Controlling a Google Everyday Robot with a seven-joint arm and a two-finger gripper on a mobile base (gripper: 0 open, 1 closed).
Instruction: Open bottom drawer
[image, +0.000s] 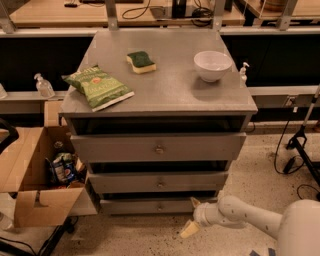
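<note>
Down at the foot of the grey three-drawer cabinet (165, 100), the narrow grey bottom drawer (145, 206) sat lowest of the three fronts, its small round metal knob (160, 205) dead centre. Above it was the mid-sized grey drawer front (157, 182), and above that the tallest grey drawer front (158, 147).

And there was the white-armed robot gripper (192, 216), low and to the right, just off the right end of the bottom drawer's panel and well clear of the knob. Its claw was spread: one fingertip (195, 202) was up against the drawer's right corner, though real contact could not be made out, and the cream-coloured other one pointed down toward the speckled floor (140, 240). Nothing was held between them.

Up on the cabinet's flat top lay a green crinkled snack bag (97, 87) at the left edge, a green-and-yellow sponge (140, 61) near the back and a white round bowl (212, 65) on the right. An open brown cardboard box (25, 170) stood beside the cabinet on the left.
</note>
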